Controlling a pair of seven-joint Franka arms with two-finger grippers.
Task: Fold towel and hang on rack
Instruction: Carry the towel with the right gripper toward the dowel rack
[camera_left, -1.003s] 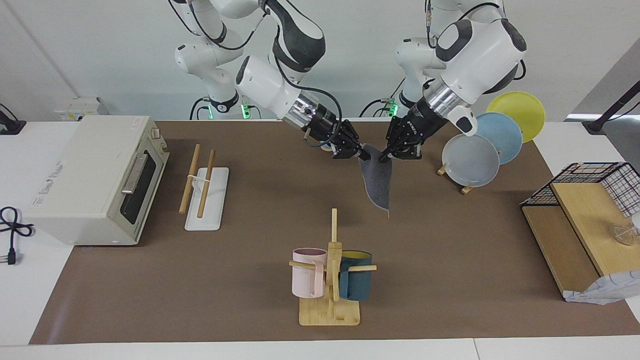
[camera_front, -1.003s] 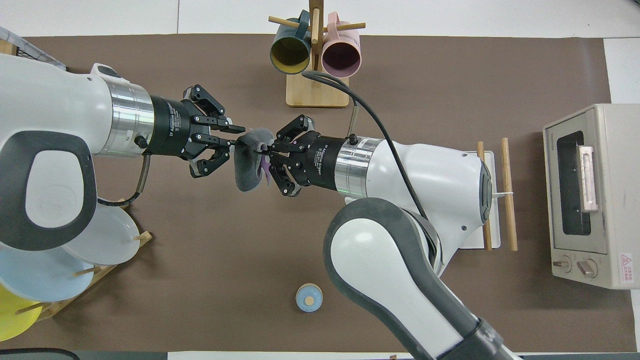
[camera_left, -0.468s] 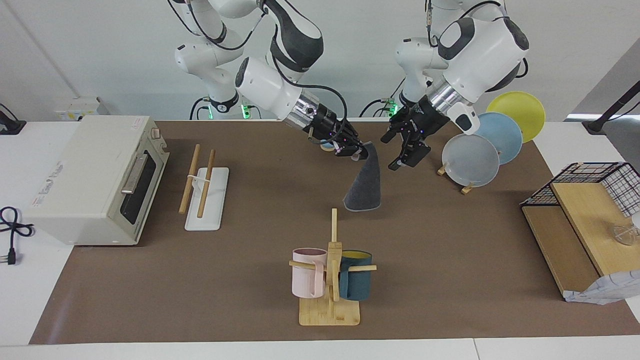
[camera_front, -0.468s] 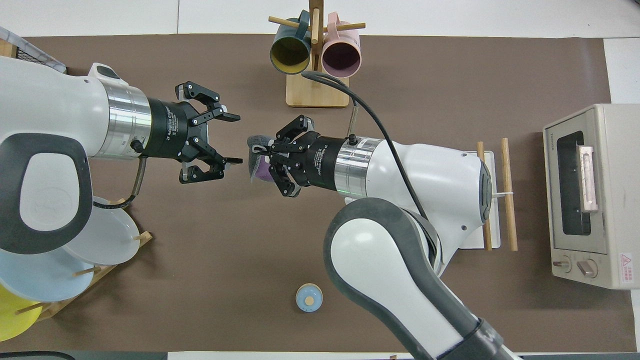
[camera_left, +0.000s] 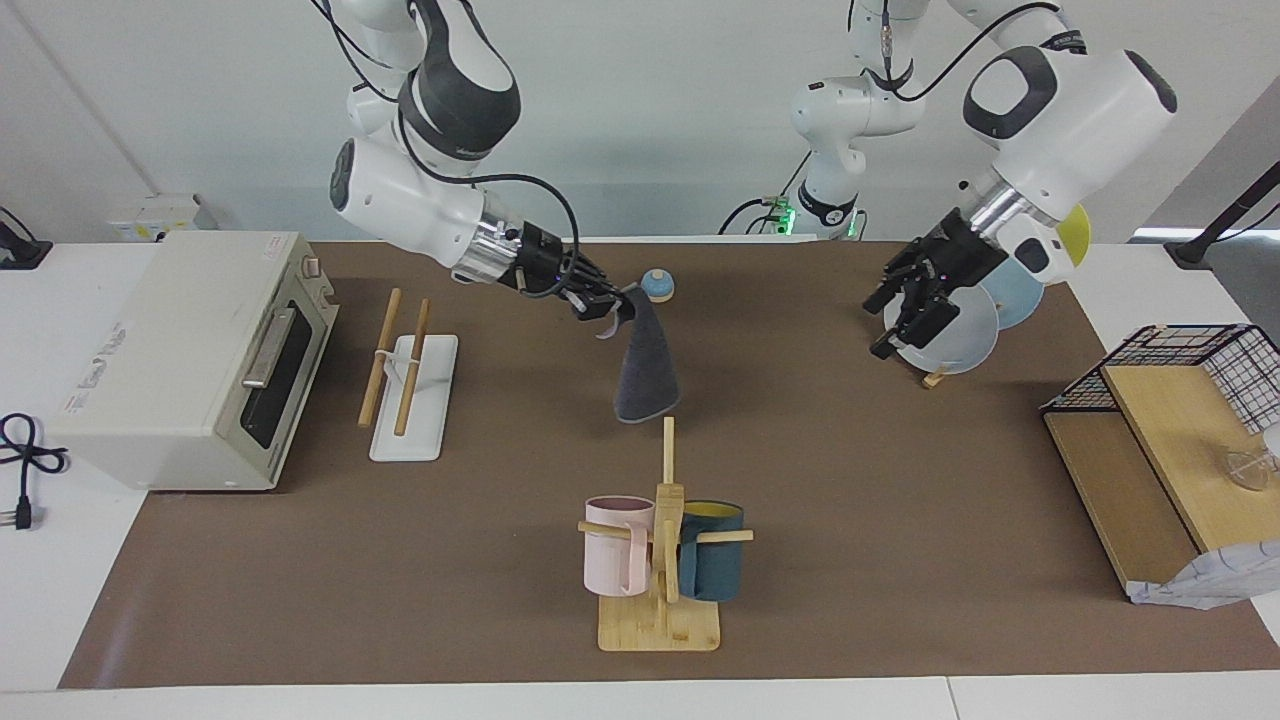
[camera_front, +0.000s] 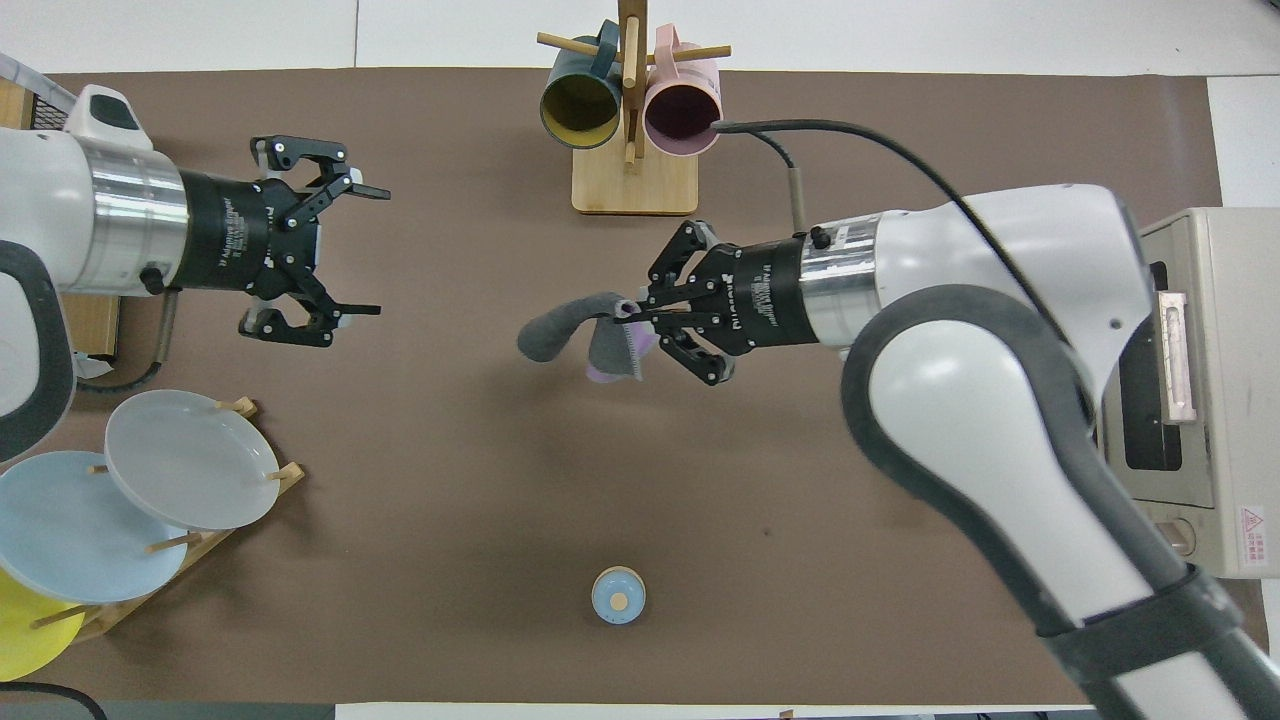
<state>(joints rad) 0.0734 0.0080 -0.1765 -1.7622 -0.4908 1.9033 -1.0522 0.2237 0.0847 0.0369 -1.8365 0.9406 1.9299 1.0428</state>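
The towel (camera_left: 645, 365) hangs in a dark grey cone from my right gripper (camera_left: 610, 300), which is shut on its top corner. A little purple shows at the pinch in the overhead view, towel (camera_front: 560, 330), right gripper (camera_front: 630, 318). It hangs over the mat between the mug tree and the robots. The rack (camera_left: 405, 370), two wooden rods on a white base, stands beside the toaster oven toward the right arm's end; my right arm hides it in the overhead view. My left gripper (camera_left: 888, 322) (camera_front: 375, 252) is open and holds nothing, over the mat by the plate stand.
A toaster oven (camera_left: 190, 350) stands at the right arm's end. A mug tree (camera_left: 660, 540) with two mugs is farther from the robots than the towel. A plate stand (camera_left: 945, 320), a wire-and-wood shelf (camera_left: 1180, 420) and a small blue lid (camera_left: 657, 285) are also on the table.
My left gripper has let go of the towel, opened wide and drawn back toward its own end. My right gripper has carried the hanging towel toward the right arm's end.
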